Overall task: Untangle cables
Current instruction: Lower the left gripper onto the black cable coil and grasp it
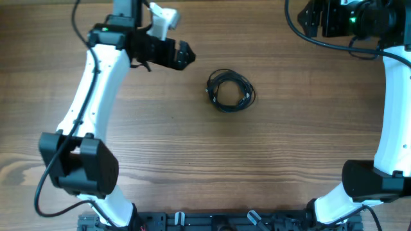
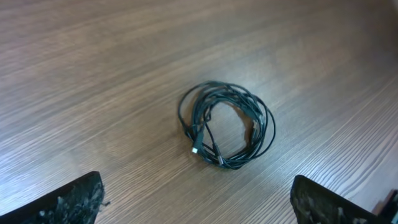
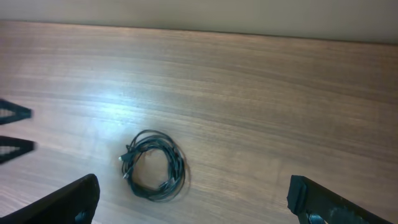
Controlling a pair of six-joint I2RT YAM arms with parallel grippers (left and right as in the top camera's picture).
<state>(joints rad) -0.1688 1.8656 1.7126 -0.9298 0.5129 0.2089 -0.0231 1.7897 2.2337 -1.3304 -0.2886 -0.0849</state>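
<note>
Left gripper (image 2: 196, 193) fingertips are seen at the lower corners, spread wide and empty; the right gripper (image 3: 193, 196) is opened likewise. Mid-frame the cables (image 2: 200, 121) are coiled, untouched: the approach is in hand, and one outer loop must be pinched.

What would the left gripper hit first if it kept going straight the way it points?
Probably the cables, lying coiled straight ahead of the open left gripper. Depth is unclear, so it might meet the table just before them.

Bright, even light, soft shadows; pale glare whitens the table (image 3: 112, 99) in the right wrist view.
</note>
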